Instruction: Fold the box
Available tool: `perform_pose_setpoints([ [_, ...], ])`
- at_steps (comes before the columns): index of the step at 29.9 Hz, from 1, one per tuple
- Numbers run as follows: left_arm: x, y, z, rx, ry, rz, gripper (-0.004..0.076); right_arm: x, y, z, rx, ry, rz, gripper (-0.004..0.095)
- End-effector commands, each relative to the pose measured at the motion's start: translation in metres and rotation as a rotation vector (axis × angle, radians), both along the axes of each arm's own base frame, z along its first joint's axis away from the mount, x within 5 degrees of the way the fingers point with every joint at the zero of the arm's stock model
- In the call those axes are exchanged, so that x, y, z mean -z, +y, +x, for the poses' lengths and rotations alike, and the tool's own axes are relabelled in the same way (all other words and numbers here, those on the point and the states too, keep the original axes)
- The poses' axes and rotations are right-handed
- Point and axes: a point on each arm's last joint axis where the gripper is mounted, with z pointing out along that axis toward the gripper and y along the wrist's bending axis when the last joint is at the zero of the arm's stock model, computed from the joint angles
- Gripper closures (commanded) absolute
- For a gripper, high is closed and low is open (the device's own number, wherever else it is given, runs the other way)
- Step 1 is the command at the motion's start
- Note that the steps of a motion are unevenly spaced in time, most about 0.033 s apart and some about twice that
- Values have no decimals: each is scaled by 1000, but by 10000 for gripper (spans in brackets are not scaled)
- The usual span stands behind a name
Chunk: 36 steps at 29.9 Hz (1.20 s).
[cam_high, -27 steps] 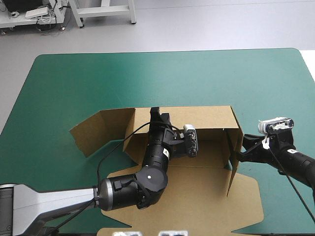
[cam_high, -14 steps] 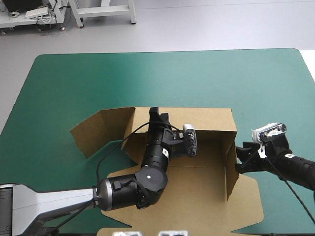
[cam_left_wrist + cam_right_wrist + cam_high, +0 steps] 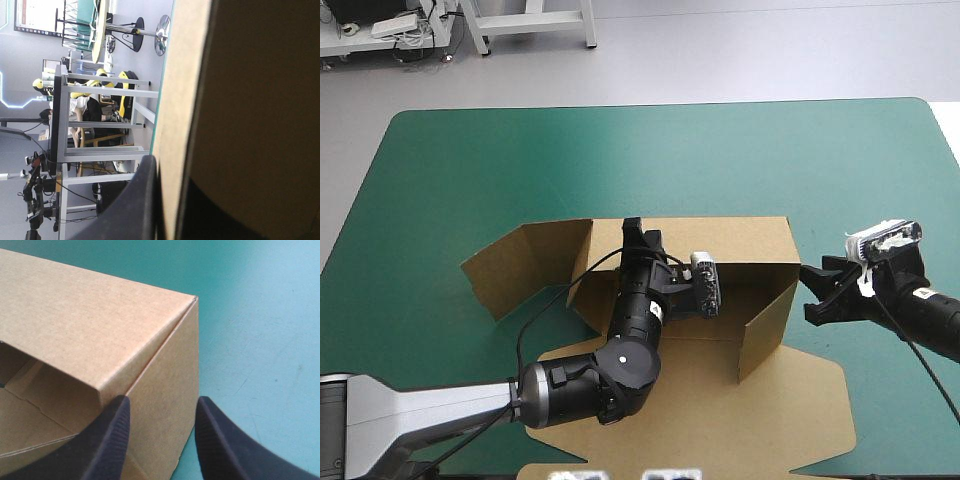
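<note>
1. Toward the near middle of the teal-green table (image 3: 470, 160) lies the box (image 3: 740, 240); it is half built, with its far wall upright, its broad near panel (image 3: 720, 420) flat on the cover, and a loose flap (image 3: 520, 265) splayed out at its left end.
2. Across the box floor the left gripper (image 3: 635, 230) reaches to the far wall's top edge; in the left wrist view one black finger (image 3: 135, 200) lies against one face of the board, and a dark shape on the other face is, I take it, its partner; so it is all but closed, with the wall pinched between; my judgement is that this hold is there to steady the far wall while the ends are worked.
3. Outside the box, just beside its far right corner, sits the right gripper (image 3: 817, 292); its fingers (image 3: 107, 440) stand apart with nothing held; the corner and the end face lie ahead of and between them; whether a finger touches the board I cannot tell.
4. At that end the right end wall (image 3: 765, 330) slants inward, not square with the far wall; judging by that, the step in hand is raising and tucking this wall, and the open gripper is placed to push or take it.
5. On the board no print, label or brand can be read in any view; its faces are plain brown.
</note>
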Motion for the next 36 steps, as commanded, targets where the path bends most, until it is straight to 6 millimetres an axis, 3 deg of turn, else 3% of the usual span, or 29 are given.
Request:
perform_pose_setpoints([
  [1,-12,-3,-5,45,20,-91,733,-12,2,0,-1,-39,29,504],
  [14,-11,-3,-5,45,20,-89,733,1,8,-13,-152,95,-34,559],
  [18,-11,-3,-5,49,22,-90,733,5,4,-8,-124,30,-91,559],
  [29,-11,-5,-5,64,27,-95,733,52,10,-9,-121,-37,21,557],
  [36,-11,-7,-6,93,37,-102,733,50,14,-8,-131,-105,96,557],
])
